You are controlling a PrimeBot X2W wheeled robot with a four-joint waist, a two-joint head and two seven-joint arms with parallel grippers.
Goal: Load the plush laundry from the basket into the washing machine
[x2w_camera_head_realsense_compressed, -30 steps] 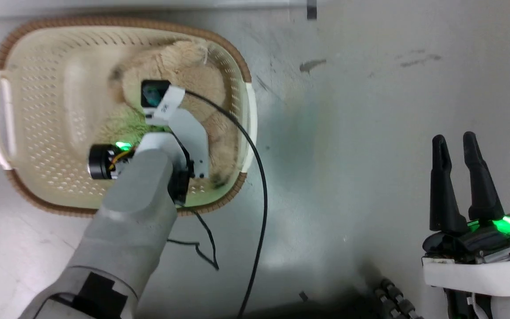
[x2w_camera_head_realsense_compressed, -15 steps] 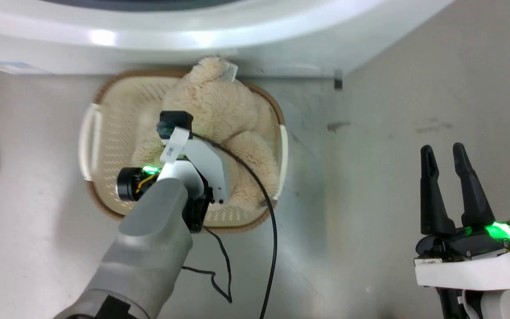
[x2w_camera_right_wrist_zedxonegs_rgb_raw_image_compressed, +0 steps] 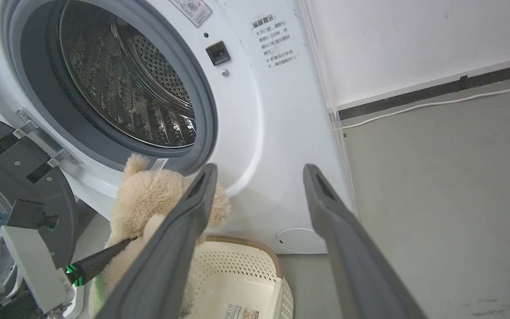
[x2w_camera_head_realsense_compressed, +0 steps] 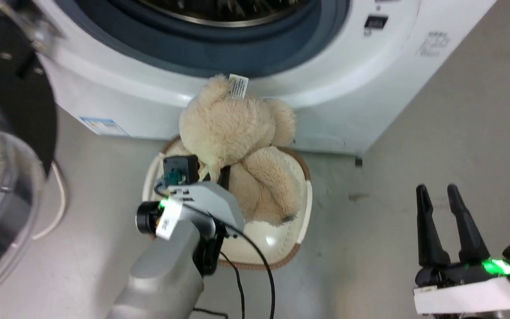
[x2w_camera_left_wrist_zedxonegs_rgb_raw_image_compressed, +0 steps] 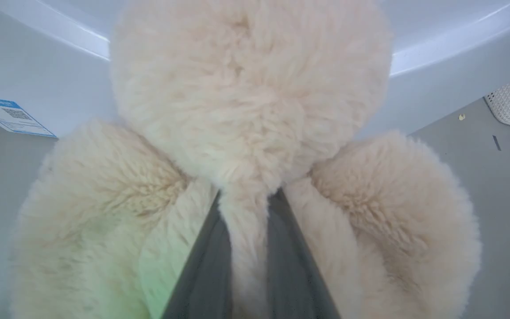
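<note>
The beige plush laundry [x2w_camera_head_realsense_compressed: 237, 141] hangs above the basket [x2w_camera_head_realsense_compressed: 266, 248], lifted in front of the washing machine [x2w_camera_head_realsense_compressed: 348, 66], just below its grey door seal. My left gripper [x2w_camera_left_wrist_zedxonegs_rgb_raw_image_compressed: 247, 199] is shut on a fold of the plush [x2w_camera_left_wrist_zedxonegs_rgb_raw_image_compressed: 250, 88], whose lobes bulge around both fingers. The basket's cream bottom [x2w_camera_right_wrist_zedxonegs_rgb_raw_image_compressed: 237, 274] lies bare under it. The machine's steel drum [x2w_camera_right_wrist_zedxonegs_rgb_raw_image_compressed: 126, 88] is open to view. My right gripper [x2w_camera_head_realsense_compressed: 436, 190] stands open at the lower right, well apart from the plush [x2w_camera_right_wrist_zedxonegs_rgb_raw_image_compressed: 148, 199], with nothing between its fingers [x2w_camera_right_wrist_zedxonegs_rgb_raw_image_compressed: 193, 208].
The washer's black-rimmed clear door [x2w_camera_head_realsense_compressed: 2, 177] is swung open at the left. A white cable [x2w_camera_head_realsense_compressed: 58, 199] lies on the floor by it, and my left arm's black cable [x2w_camera_head_realsense_compressed: 270, 283] hangs below the basket. Grey floor extends to the right.
The left gripper has raised the plush out of the basket to the washer's door opening. The head camera has tilted up, bringing the washer into view. The right gripper stays open.
</note>
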